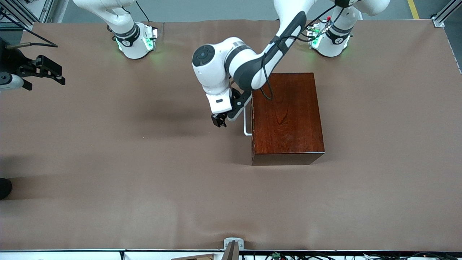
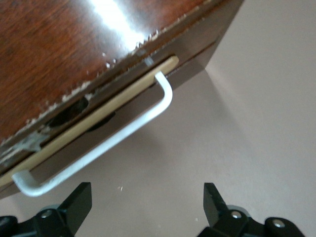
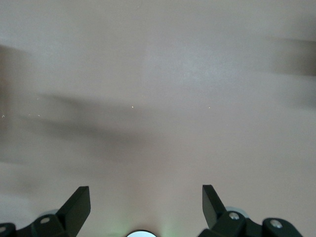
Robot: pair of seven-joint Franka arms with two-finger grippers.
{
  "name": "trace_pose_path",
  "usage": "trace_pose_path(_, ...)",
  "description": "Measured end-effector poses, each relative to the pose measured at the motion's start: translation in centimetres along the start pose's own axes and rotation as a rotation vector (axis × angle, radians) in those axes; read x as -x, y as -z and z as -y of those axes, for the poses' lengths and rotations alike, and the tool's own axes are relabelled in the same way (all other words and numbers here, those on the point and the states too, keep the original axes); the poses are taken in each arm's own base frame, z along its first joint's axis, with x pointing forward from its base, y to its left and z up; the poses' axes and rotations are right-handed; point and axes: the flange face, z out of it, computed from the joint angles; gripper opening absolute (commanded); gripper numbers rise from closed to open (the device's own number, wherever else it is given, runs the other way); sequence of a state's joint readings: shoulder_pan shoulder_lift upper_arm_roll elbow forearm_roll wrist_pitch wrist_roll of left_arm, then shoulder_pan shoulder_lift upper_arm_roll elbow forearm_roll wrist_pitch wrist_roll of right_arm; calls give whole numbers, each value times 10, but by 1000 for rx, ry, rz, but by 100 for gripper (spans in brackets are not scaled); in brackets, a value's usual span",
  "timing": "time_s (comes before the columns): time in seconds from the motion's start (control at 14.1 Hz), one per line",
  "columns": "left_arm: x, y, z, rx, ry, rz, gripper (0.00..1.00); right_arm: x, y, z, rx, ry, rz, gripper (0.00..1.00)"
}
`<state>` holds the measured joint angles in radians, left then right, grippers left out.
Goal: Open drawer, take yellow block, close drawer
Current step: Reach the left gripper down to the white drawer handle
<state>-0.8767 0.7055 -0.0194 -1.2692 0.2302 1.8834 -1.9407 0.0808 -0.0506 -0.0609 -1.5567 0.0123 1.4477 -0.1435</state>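
Note:
The dark reddish-brown wooden box [image 1: 287, 117] stands on the table nearer the left arm's end. The drawer [image 2: 98, 117] looks shut, with only a pale wood edge showing. Its white bar handle [image 1: 246, 124] faces the right arm's end of the table and also shows in the left wrist view [image 2: 113, 140]. My left gripper [image 1: 219, 121] is open and empty in front of the drawer, close to the handle and apart from it; it also shows in the left wrist view [image 2: 147, 195]. My right gripper [image 1: 54, 74] waits, open and empty [image 3: 146, 197], over the table's edge at the right arm's end. The yellow block is hidden.
A brown cloth [image 1: 144, 180] covers the table. A small metal bracket [image 1: 232, 245] sits at the table's edge nearest the front camera. A dark object [image 1: 4, 187] shows at the edge at the right arm's end.

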Motion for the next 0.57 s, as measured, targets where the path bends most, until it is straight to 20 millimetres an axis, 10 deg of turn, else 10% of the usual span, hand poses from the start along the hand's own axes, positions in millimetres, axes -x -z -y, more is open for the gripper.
trace_pose_path(0.57, -30, -9, -7, -20, 29, -6, 100, 0, -1, 0, 0, 0, 1, 100)
